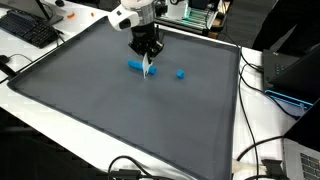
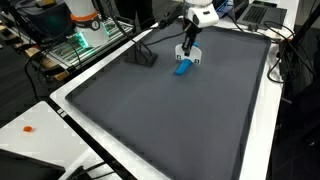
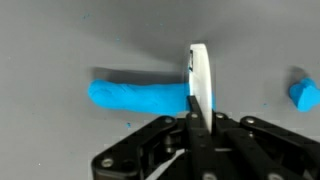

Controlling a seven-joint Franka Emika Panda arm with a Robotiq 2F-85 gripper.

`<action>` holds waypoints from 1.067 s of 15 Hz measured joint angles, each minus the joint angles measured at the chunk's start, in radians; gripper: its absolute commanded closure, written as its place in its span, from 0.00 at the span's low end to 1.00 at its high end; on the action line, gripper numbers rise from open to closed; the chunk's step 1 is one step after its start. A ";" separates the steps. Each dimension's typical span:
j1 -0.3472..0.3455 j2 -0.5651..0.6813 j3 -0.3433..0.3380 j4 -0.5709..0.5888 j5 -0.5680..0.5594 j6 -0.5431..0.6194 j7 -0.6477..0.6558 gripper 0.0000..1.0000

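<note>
Holds a thin white blade point(image 3: 199, 70) clamped upright in the end effector point(image 3: 197, 118), at one end of a blue roll point(image 3: 135, 96). Has a small blue piece point(image 3: 305, 94) lying apart on the grey mat point(image 1: 90, 110).

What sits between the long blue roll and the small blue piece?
A white blade held by the gripper at the roll's end, then bare grey mat; wrist view.

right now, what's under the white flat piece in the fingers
The white flat piece stands at one end of the blue roll on the grey mat. The spot beneath its edge is part of the blue roll.
</note>
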State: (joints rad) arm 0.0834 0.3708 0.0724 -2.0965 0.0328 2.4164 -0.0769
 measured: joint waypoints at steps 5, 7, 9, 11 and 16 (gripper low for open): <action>0.001 0.010 0.000 0.001 0.000 0.004 0.004 0.99; 0.000 0.011 0.003 0.003 0.004 0.001 0.009 0.99; -0.001 0.012 0.006 0.004 0.016 -0.003 0.010 0.99; -0.003 0.013 0.013 0.004 0.031 -0.006 0.010 0.99; -0.003 0.013 0.025 0.004 0.045 -0.015 0.018 0.99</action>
State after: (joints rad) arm 0.0809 0.3842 0.0977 -2.0923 0.0782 2.4013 -0.0588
